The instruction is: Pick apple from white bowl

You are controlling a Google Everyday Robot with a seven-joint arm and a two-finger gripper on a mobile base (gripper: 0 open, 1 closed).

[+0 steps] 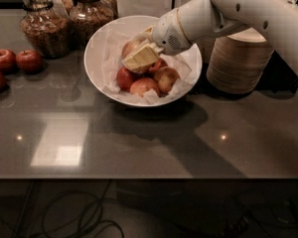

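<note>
The white bowl (97, 58), lined with crinkled white paper, stands on the grey table at the back centre. It holds several apples. The pale yellow-tan apple (129, 48) lies at the bowl's back left, partly hidden. My gripper (141, 57) reaches down into the bowl from the right, right in front of and against that apple. Smaller red-and-yellow apples (166, 78) lie below and to the right of the gripper.
Three dark red apples (16, 61) lie on the table at the left. Two glass jars (42, 29) stand behind the bowl at the left. A stack of beige paper bowls (238, 58) stands to the right, under my arm.
</note>
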